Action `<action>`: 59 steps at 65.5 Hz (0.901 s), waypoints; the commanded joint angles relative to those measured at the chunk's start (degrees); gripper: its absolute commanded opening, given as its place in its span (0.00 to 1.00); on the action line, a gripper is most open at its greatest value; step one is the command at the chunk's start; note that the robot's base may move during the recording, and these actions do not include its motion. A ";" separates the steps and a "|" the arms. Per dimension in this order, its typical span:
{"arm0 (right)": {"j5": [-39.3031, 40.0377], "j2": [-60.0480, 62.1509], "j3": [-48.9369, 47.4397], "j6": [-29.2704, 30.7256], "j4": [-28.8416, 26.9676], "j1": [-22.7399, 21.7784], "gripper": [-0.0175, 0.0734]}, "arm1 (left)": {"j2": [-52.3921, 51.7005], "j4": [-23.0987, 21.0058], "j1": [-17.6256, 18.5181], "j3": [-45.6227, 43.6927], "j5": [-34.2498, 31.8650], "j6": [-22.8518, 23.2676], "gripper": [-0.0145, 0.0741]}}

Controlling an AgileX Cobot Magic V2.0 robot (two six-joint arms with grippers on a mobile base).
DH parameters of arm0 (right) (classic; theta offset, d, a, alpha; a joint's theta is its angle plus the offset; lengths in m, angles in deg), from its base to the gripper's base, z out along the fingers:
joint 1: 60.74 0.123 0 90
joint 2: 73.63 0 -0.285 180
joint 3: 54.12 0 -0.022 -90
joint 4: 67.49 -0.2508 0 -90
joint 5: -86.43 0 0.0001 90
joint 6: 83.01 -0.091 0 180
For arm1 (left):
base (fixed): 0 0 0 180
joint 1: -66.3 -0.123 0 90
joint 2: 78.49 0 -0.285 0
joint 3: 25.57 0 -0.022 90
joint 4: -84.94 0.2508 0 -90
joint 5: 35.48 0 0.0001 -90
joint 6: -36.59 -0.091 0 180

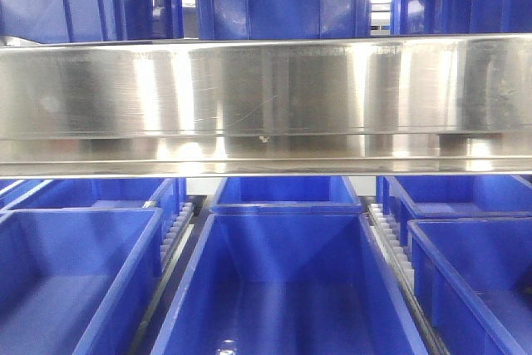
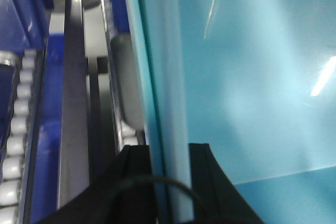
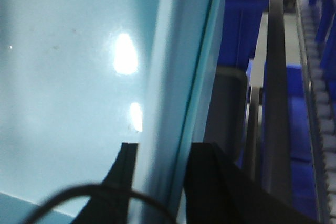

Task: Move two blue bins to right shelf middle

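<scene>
Far left: roller track point(image 2: 13, 145) runs alongside. left gripper point(image 2: 167, 153) straddles the left wall of the pale blue bin point(image 2: 252, 77), one finger inside and one outside, pinched on the rim. right gripper point(image 3: 165, 148) is the same on the right wall, clamped on the rim. Can't tell if it's one tub or two nested. Front cam doesn't show the bin, just the steel front rail point(image 1: 266, 97) with dark blue bins point(image 1: 274, 288) above and below. Risks: thin rim pinch on smooth plastic, so uneven arm motion could twist it loose; bin edge could clip the rail; lanes below look occupied, so it could land on a dark bin
</scene>
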 commanded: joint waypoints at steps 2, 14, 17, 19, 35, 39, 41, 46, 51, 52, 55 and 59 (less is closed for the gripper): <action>4.99 0.86 -1.16 0.09 -0.41 -0.08 0.02 | -1.41 -3.35 0.41 -1.21 -3.38 -1.00 0.04; 5.00 0.63 -1.16 0.09 -0.41 -0.08 0.02 | -1.29 -3.35 0.41 -1.21 -3.35 -1.00 0.04; 5.00 0.63 -1.16 0.09 -0.41 -0.08 0.02 | -1.29 -3.35 0.41 -1.21 -3.35 -1.00 0.04; 5.00 0.63 -1.16 0.09 -0.41 -0.08 0.02 | -1.29 -3.35 0.41 -1.21 -3.35 -1.00 0.04; 5.00 0.63 -1.16 0.09 -0.41 -0.08 0.02 | -1.29 -3.35 0.41 -1.21 -3.92 -1.00 0.04; 5.00 0.63 -1.16 0.09 -0.41 -0.08 0.02 | -1.29 -3.35 0.41 -1.21 -4.49 -1.00 0.04; 5.00 0.63 -1.16 0.09 -0.41 -0.08 0.02 | -1.29 -3.35 0.41 -1.21 -4.62 -1.00 0.04; 5.00 0.63 -1.16 0.09 -0.41 -0.08 0.02 | -1.29 -3.35 0.41 -1.21 -4.88 -1.00 0.04; 5.00 0.63 -1.16 0.09 -0.41 -0.08 0.02 | -1.29 -3.35 0.41 -1.21 -4.88 -1.00 0.04; 5.00 0.63 -1.16 0.09 -0.41 -0.08 0.02 | -1.29 -3.35 0.41 -1.21 -4.88 -1.00 0.04; 5.00 0.63 -1.16 0.09 -0.41 -0.08 0.02 | -1.29 -3.35 0.41 -1.21 -4.88 -1.00 0.04; 5.00 0.63 -1.16 0.09 -0.41 -0.08 0.02 | -1.29 -3.35 0.41 -1.21 -4.88 -1.00 0.04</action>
